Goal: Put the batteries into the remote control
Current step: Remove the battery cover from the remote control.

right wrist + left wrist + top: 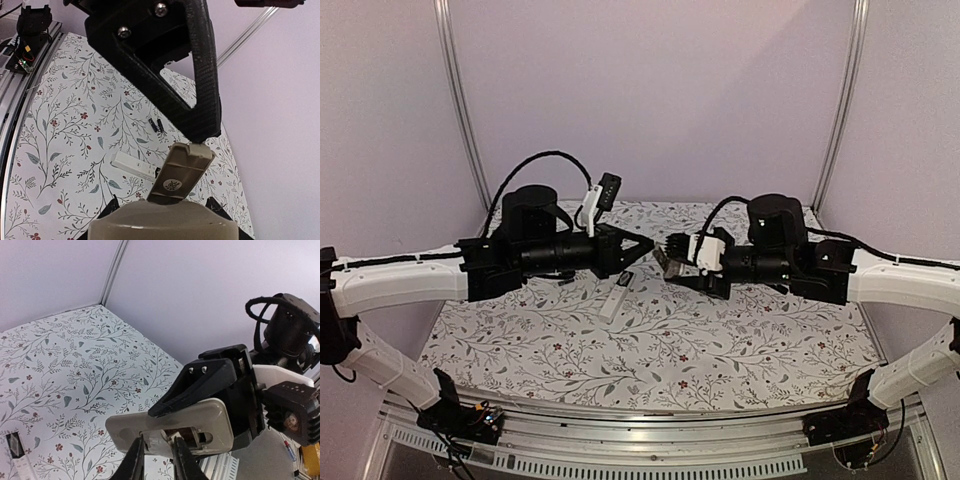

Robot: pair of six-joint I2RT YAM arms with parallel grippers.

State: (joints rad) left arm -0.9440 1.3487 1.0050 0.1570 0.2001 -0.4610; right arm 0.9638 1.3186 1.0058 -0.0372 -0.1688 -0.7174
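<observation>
My right gripper (672, 262) is shut on the beige remote control (220, 420), holding it above the table; one black finger (200, 385) lies across its back. The battery cover (185, 167) stands hinged up from the remote (160, 225). My left gripper (157, 457) meets it from the left, its narrow jaws part open at the cover's edge (155, 444). Something dark (187, 436) shows inside the open compartment. Two batteries (156, 125), small dark cylinders, lie side by side on the floral table.
A slim white remote (617, 297) lies on the floral cloth below both grippers, also in the right wrist view (132, 165). Purple walls close the back and sides. An aluminium rail (620, 440) runs along the near edge.
</observation>
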